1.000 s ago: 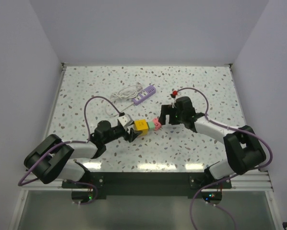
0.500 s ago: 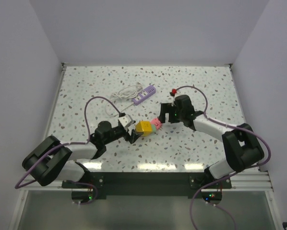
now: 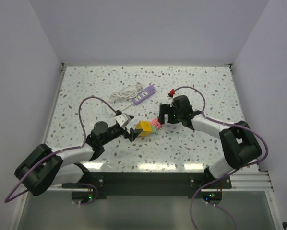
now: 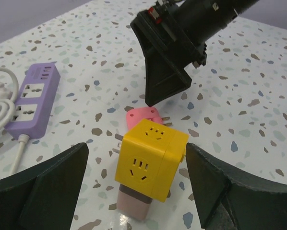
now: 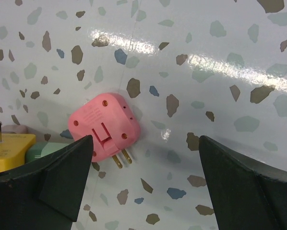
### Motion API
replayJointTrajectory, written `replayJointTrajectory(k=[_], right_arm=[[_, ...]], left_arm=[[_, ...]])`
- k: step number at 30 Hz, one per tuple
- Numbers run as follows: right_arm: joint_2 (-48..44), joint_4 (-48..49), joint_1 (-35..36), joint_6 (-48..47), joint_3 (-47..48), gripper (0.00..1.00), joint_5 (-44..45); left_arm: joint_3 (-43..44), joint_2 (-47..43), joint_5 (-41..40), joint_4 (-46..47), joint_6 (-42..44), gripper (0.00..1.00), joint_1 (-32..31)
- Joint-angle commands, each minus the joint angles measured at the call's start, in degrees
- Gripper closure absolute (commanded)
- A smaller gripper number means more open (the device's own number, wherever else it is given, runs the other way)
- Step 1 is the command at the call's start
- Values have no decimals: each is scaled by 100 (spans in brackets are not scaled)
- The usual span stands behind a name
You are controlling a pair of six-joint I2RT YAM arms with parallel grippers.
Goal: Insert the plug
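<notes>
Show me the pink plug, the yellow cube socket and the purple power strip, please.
pink plug [image 5: 104, 125]: right wrist view, its broad pink face.
yellow cube socket [image 4: 146, 165]: left wrist view, front face with holes.
purple power strip [image 4: 32, 98]: left wrist view, its top face.

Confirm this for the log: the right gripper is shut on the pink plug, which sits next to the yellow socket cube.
One thing is wrong. The right gripper is open, not shut on the pink plug. The right wrist view shows its fingers spread wide, with the plug lying free on the table. The plug does sit next to the yellow socket cube.
</notes>
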Motion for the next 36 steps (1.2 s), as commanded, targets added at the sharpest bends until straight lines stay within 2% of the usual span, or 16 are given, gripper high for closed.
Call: replayJointTrajectory(k=[1,5,9,16,27,36], right_arm=[[-158,110,44,-173,240,5,98],[-44,75,53,-226,364,5,194],[140,-302,456,-532,565,5,1192],[377,-504,791,-533,688,6,1644],[729,-637,1406,-621,829,6,1829],[896,-812,1512,-823,996,5,1863]], left_arm=[[11,-459,-369,33,-17,12,-47],[-103,-1110,-817,-169,-184,10,-47],[142,-1470,-1239,-757,-491,10,-56],[161,-1910,-1688,-1206,-536,7,-56],[231,-1700,-1908,-1180,-571,6,-56],[257,-1691,-1996,-1286,-580,5,-56]])
